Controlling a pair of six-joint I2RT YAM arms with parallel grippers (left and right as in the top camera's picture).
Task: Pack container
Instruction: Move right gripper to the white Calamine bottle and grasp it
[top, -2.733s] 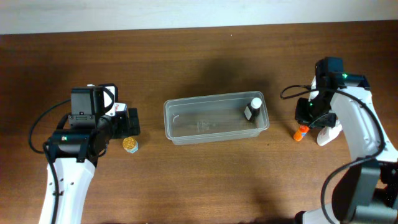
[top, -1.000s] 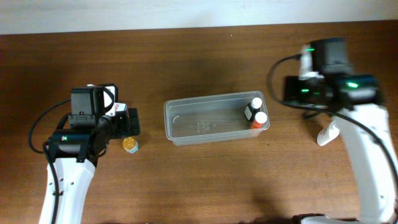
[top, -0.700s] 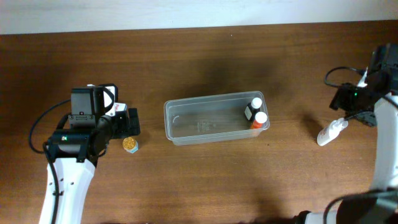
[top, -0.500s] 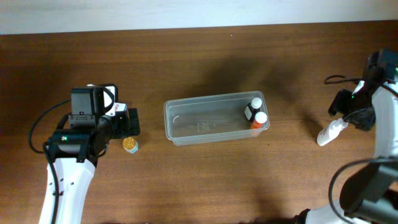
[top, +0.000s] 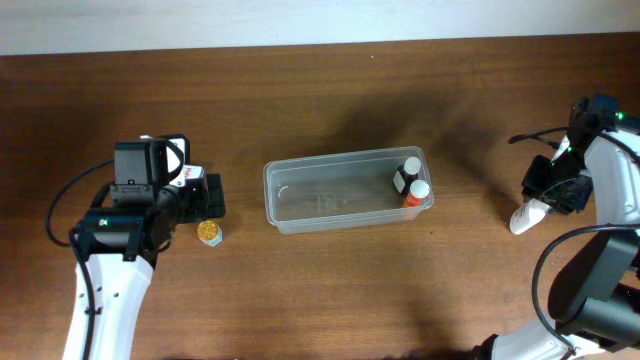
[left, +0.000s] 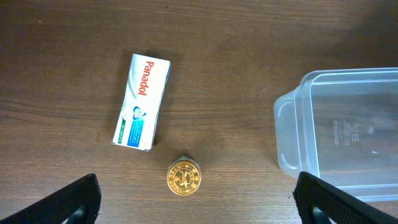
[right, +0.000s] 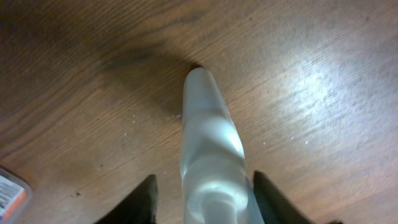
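Note:
The clear plastic container (top: 340, 195) sits mid-table; it also shows at the right of the left wrist view (left: 292, 137). At its right end lie a black bottle with a white cap (top: 406, 173) and an orange bottle with a white cap (top: 417, 192). My right gripper (top: 548, 193) is open at the far right, low over a white tube (top: 522, 217). In the right wrist view the tube (right: 208, 124) lies between the fingers (right: 208, 200) with a gap on each side. My left gripper (left: 199, 205) is open and empty above a gold-lidded jar (left: 184, 177).
A white and blue Panadol box (left: 141, 101) lies left of the container, just beyond the jar (top: 209, 232). A small orange and white object shows at the lower left corner of the right wrist view (right: 9, 193).
The orange bottle, earlier on the table beside the tube, now lies in the container. My right arm swung out to the right and came down over the white tube. The left arm has not moved.

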